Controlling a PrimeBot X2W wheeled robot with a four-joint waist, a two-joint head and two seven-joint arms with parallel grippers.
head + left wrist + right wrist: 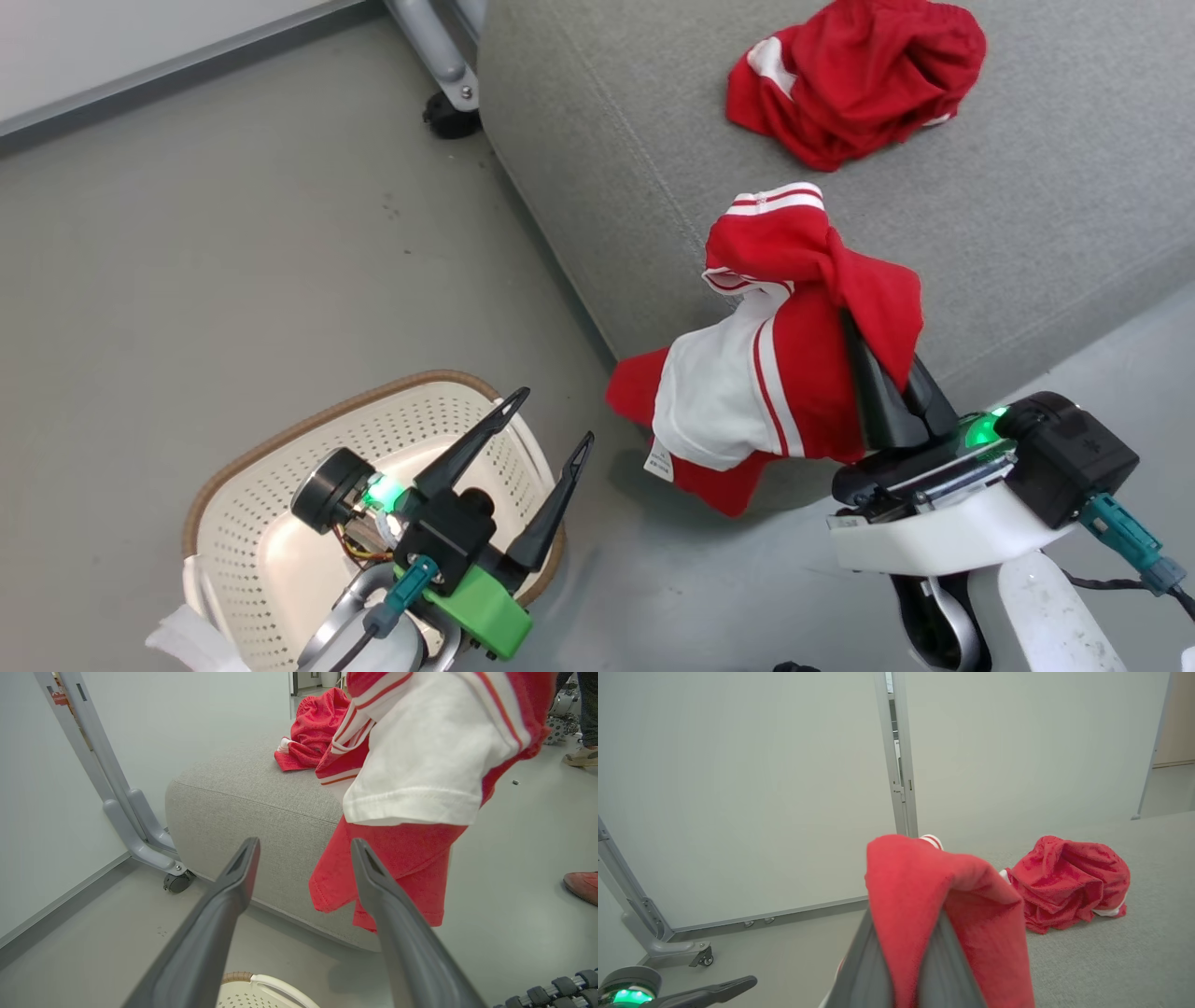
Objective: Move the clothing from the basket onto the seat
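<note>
A red and white garment (775, 364) hangs from my right gripper (882, 369), which is shut on its red cloth (924, 896) at the front edge of the grey seat (1027, 205). Its lower part (420, 788) dangles in front of the seat's side, above the floor. A second red garment (854, 79) lies crumpled further back on the seat (1111, 952). My left gripper (551, 420) stands open above the cream basket (252, 551), with nothing between its fingers (224, 905). The part of the basket's inside that I can see holds no clothing.
A grey metal frame leg with a black castor (453, 103) stands on the floor at the seat's far left corner. White panel walls (738, 788) rise behind the seat. A person's shoes (581, 884) are on the floor to the right in the left wrist view.
</note>
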